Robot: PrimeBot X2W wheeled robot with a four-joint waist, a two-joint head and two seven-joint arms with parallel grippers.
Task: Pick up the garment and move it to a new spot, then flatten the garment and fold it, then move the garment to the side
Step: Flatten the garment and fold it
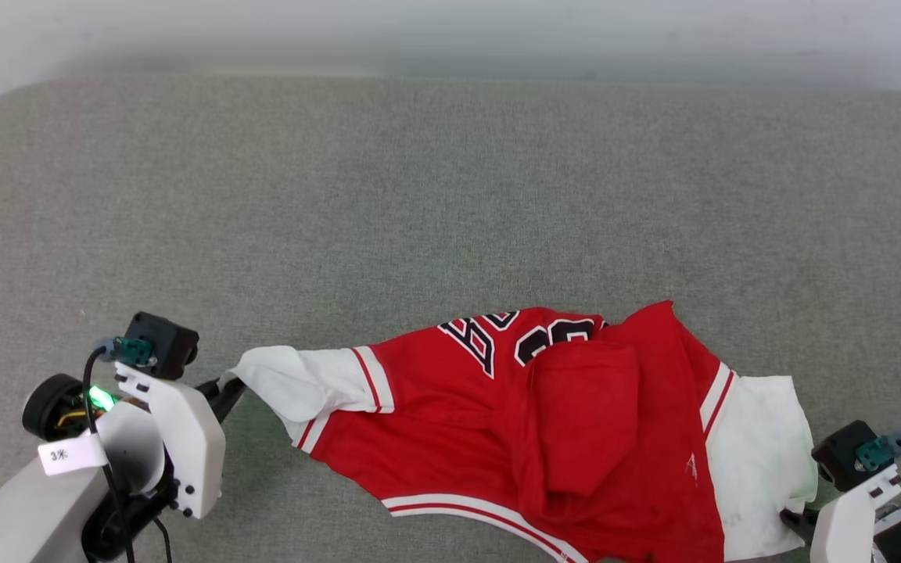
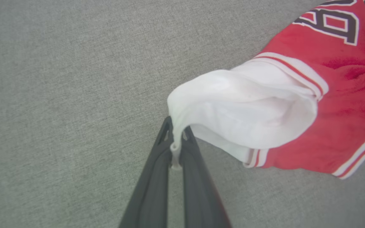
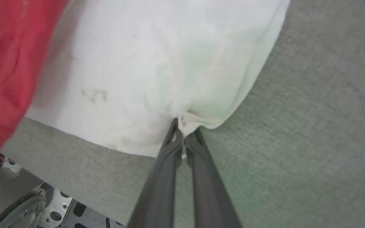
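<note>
A grey-green woven cloth covered the tabletop [image 1: 450, 195], its weave fine and even, and its far-left corner was rounded. Beyond the far edge lay a pale surface [image 1: 450, 31], blurred, wall or floor unclear, with a soft grey shadow along that edge. The light was diffuse and even.

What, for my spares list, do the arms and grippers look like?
The left gripper and right gripper have two long, dark, tapering jaws each. Each wrist carries a white bracket, a black camera block with a teal plug and black cable, and a green light. The left forearm is pale grey, with a white tag.
</note>
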